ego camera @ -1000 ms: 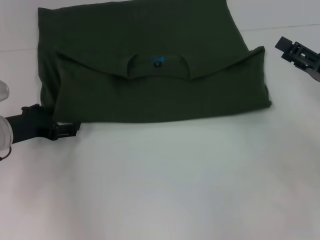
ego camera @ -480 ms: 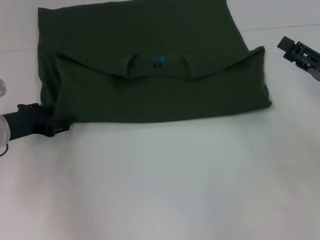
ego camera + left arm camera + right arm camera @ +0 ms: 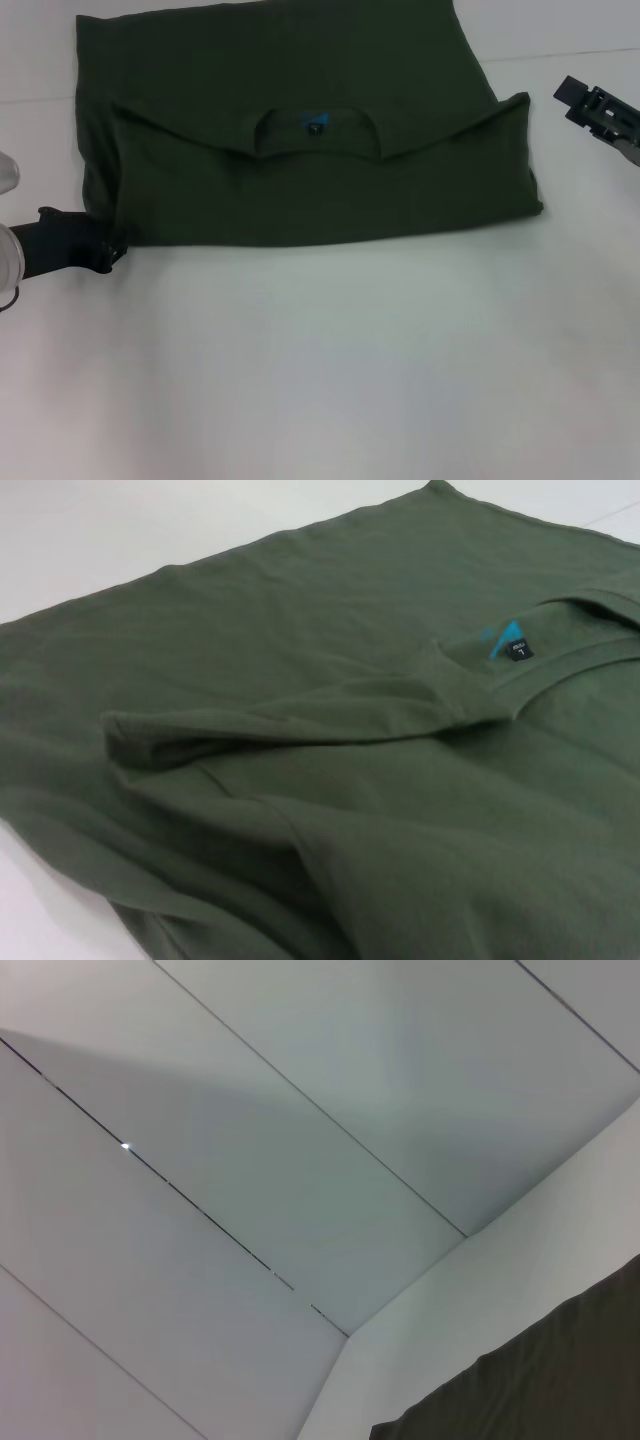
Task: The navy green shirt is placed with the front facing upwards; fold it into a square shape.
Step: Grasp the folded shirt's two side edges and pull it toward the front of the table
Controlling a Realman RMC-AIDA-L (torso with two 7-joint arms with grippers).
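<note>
The navy green shirt (image 3: 300,170) lies on the white table, folded into a wide band with plain fabric up. Its collar and blue neck label (image 3: 316,122) show at the middle of the fold. My left gripper (image 3: 112,250) sits low on the table, touching the shirt's near left corner. In the left wrist view the shirt (image 3: 350,780) fills the picture, with rumpled folds and the label (image 3: 505,645). My right gripper (image 3: 590,105) hovers off the shirt's right edge, apart from it. In the right wrist view only a dark corner of the shirt (image 3: 540,1390) shows.
The white table (image 3: 330,380) stretches bare in front of the shirt. Thin seam lines (image 3: 560,55) cross the surface at the back right. A pale part of my left arm (image 3: 8,260) shows at the left edge.
My left gripper has slid left along the shirt's near edge, from under the near left part to the very corner. The right gripper has barely moved.
</note>
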